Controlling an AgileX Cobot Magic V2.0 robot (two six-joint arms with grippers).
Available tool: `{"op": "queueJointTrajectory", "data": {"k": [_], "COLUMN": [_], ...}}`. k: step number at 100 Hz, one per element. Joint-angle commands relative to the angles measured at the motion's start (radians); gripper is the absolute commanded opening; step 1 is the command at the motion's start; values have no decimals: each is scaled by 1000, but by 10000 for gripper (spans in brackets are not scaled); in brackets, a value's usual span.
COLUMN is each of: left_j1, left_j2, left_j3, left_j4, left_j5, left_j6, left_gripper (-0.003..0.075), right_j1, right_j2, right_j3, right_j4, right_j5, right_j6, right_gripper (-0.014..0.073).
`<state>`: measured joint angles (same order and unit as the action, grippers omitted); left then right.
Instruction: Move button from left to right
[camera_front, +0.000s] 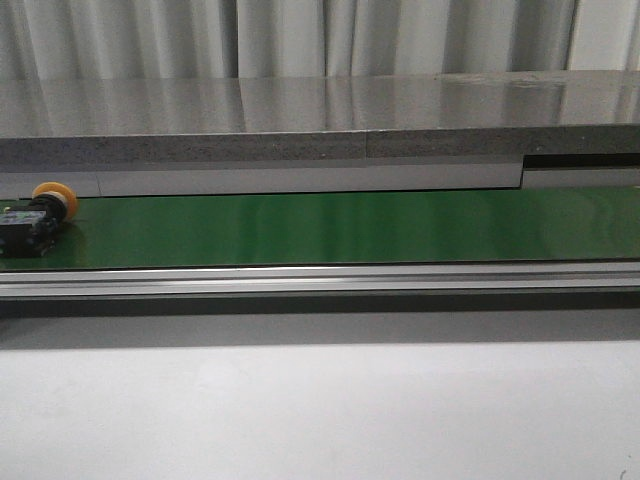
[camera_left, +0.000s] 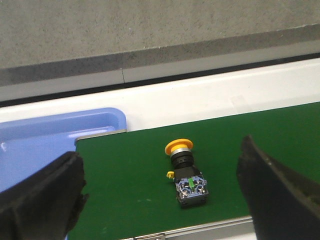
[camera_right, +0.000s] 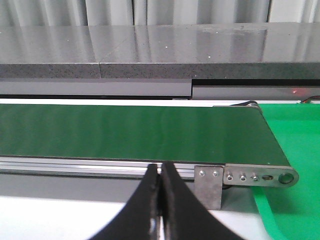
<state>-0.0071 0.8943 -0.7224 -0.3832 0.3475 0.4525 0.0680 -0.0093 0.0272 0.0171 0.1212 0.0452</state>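
**Spotter:** Where's the part?

**Operator:** I see the small push-button with the round yellow-orange cap and black boxy body (camera_left: 184, 173) lying on its side on the long green conveyor belt (camera_front: 330, 226), at the belt's far left end. On my left wrist camera it sits between the spread fingers of the left gripper (camera_left: 165, 192), touching neither. A shallow blue plastic tray (camera_left: 55, 135) lies just past the belt's end.

**Spotter:** Which step are we in?

**Operator:** I'd say the very start: the button is at the left and nothing holds it. The left gripper is released wide; the right gripper (camera_right: 160, 200) is clenched with nothing in it, facing the belt's right end beside a bright green bin (camera_right: 295, 145).

**Spotter:** Next?

**Operator:** Likely the left arm lowers and closes across the black body, not the rounded cap.
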Motion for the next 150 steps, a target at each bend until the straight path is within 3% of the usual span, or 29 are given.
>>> {"op": "queueJointTrajectory", "data": {"k": [1,23,49,86,102,127,150], "left_j1": [-41,-69,-69,-69,-69,-69,-69], "left_j2": [-94,-343,-551,-586,-586,-586,-586], "left_j3": [59,247,351,369,369,369,369], "left_j4": [-15,-15,-44,-44,-44,-44,-44], "left_j5": [-158,-215,-219,-204,-206,-207,-207], "left_j6": [0,0,0,0,0,0,0], "left_gripper": [600,600,600,592,442,-22,-19], "right_j1": [-1,-1,-1,-1,-1,-1,-1], "right_j2": [-17,-17,-17,-17,-17,-17,-17], "right_j3": [-19,-19,-19,-19,-19,-19,-19], "right_j4": [-9,-9,-9,-9,-9,-9,-9], "right_j5": [-87,-87,-87,-87,-87,-87,-89], "right_j6": [-2,-2,-2,-2,-2,-2,-2], "right_gripper": [-67,-67,-67,-67,-67,-67,-67]}}
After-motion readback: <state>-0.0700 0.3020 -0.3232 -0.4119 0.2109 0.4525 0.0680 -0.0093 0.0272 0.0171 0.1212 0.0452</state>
